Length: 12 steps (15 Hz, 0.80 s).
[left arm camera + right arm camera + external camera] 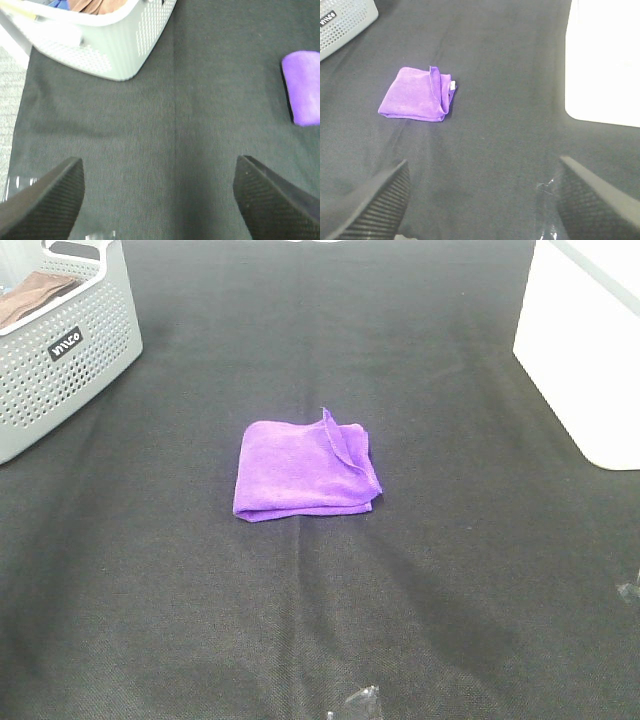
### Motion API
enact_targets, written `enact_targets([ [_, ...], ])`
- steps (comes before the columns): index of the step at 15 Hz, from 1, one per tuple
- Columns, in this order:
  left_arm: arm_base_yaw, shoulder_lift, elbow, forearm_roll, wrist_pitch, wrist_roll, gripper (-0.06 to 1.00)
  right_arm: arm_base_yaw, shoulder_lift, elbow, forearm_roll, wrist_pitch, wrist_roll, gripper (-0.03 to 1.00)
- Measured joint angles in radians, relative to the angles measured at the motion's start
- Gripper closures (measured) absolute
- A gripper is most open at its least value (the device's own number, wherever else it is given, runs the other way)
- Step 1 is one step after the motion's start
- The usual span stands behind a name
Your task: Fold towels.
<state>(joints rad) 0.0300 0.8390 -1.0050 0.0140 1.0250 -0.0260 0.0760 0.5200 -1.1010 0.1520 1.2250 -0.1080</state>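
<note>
your purple towel (pixel 305 471) lies folded mid-frame on the black cloth (pixel 300 620); your left gripper (pixel 159 200) and right gripper (pixel 482 200) both gape wide, empty.

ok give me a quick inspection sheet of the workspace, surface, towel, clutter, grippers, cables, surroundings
surface: black cloth-covered table, a faint crease running down its middle.
job's things: purple towel lies folded near the centre, one corner flap turned up on its right side; small white tag shows at that edge in the right wrist view.
clutter: grey perforated basket at the far left, holding a brown cloth; white box at the far right.
grippers: left gripper open over bare table, holding nothing; right gripper open, holding nothing, towel ahead of it.
cables: nothing seen.
surroundings: a pale strip past the table's edge in the left wrist view; otherwise nothing seen.
</note>
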Motion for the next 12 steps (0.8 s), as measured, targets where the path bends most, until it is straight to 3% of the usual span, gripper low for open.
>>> enact_targets([
  [6, 0.0, -0.52, 0.261, 0.0, 0.108, 0.003, 0.19, 0.0, -0.351, 0.309, -0.029, 0.001, -0.035, 0.22],
  [12, 0.0, -0.845, 0.309, -0.021, 0.189, 0.026, 0.19, 0.0, -0.525, 0.468, -0.072, 0.002, -0.052, 0.22],
])
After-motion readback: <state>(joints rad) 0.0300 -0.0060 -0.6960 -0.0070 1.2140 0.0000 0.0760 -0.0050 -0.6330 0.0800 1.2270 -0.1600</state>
